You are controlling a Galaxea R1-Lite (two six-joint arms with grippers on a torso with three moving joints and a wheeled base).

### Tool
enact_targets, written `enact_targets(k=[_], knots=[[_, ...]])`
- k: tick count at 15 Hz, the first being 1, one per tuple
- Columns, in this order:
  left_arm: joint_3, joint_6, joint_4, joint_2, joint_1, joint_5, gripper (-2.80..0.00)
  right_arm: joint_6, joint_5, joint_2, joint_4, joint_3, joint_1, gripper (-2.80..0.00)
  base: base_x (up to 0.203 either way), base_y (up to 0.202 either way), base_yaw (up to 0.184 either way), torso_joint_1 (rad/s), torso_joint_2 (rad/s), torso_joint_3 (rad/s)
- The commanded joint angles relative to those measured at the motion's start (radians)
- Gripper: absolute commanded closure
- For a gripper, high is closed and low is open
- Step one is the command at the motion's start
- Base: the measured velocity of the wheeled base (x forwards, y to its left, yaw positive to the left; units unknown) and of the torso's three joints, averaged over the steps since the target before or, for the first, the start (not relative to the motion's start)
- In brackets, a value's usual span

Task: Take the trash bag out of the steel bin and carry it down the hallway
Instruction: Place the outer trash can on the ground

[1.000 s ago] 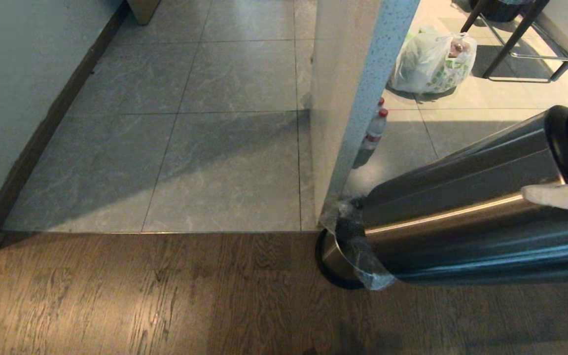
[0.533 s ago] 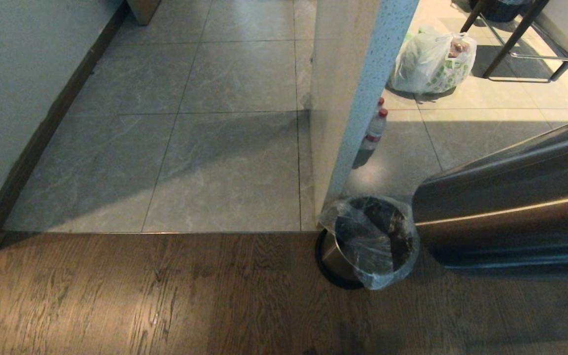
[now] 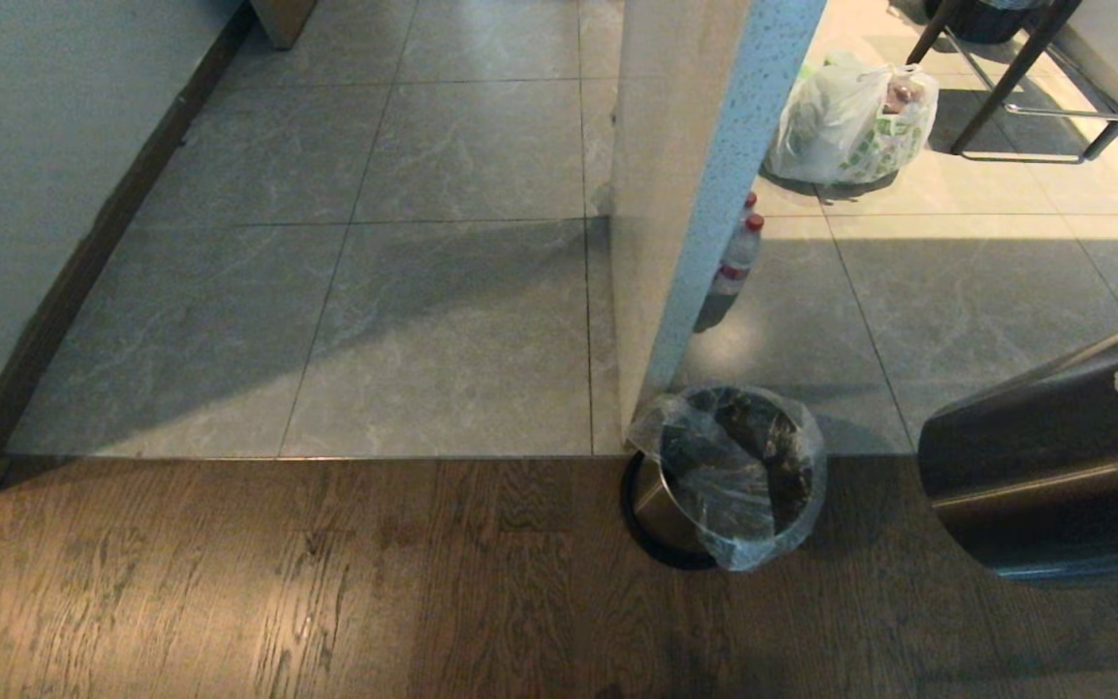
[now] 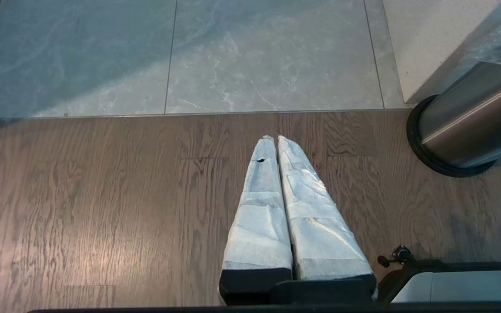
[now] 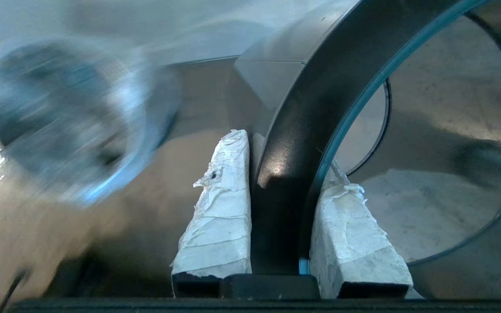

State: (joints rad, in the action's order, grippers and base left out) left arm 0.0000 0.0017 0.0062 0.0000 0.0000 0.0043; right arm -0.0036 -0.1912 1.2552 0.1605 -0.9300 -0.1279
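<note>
Wood flooring meets grey tile. Left gripper: fingers closed together, empty, above the wood. Steel bin stands at the pillar foot, trash bag lining it. Right gripper clamps the black rim of a raised steel sleeve.

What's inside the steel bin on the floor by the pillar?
The clear trash bag lines the steel bin, its edge folded over the rim. Through the crinkled plastic only a dark interior shows; any rubbish at the bottom can't be made out.
</note>
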Motion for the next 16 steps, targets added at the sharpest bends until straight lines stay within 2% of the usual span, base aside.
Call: enact_targets(k=[1, 5, 9, 12, 14, 15, 16], knots=[[0.000, 0.000, 0.000, -0.001, 0.000, 0.000, 0.00, 0.000, 0.013, 0.188, -0.129, 0.050, -0.097, 0.00, 0.000, 0.000, 0.000, 0.000, 0.00, 0.000], [0.000, 0.000, 0.000, 0.000, 0.000, 0.000, 0.00, 0.003, 0.105, 0.527, -0.402, 0.048, -0.254, 0.00, 0.000, 0.000, 0.000, 0.000, 0.00, 0.000], [0.000, 0.000, 0.000, 0.000, 0.000, 0.000, 0.00, 0.006, 0.251, 0.831, -0.597, -0.061, -0.351, 0.00, 0.000, 0.000, 0.000, 0.000, 0.00, 0.000], [0.000, 0.000, 0.000, 0.000, 0.000, 0.000, 0.00, 0.007, 0.374, 0.982, -0.673, -0.213, -0.393, 0.00, 0.000, 0.000, 0.000, 0.000, 0.00, 0.000], [0.000, 0.000, 0.000, -0.001, 0.000, 0.000, 0.00, 0.003, 0.432, 1.004, -0.691, -0.235, -0.410, 0.00, 0.000, 0.000, 0.000, 0.000, 0.00, 0.000], [0.000, 0.000, 0.000, 0.000, 0.000, 0.000, 0.00, -0.007, 0.470, 1.003, -0.689, -0.235, -0.419, -0.64, 0.000, 0.000, 0.000, 0.000, 0.00, 0.000], [0.000, 0.000, 0.000, -0.002, 0.000, 0.000, 0.00, -0.019, 0.496, 1.006, -0.689, -0.229, -0.425, -2.80, 0.000, 0.000, 0.000, 0.000, 0.00, 0.000]])
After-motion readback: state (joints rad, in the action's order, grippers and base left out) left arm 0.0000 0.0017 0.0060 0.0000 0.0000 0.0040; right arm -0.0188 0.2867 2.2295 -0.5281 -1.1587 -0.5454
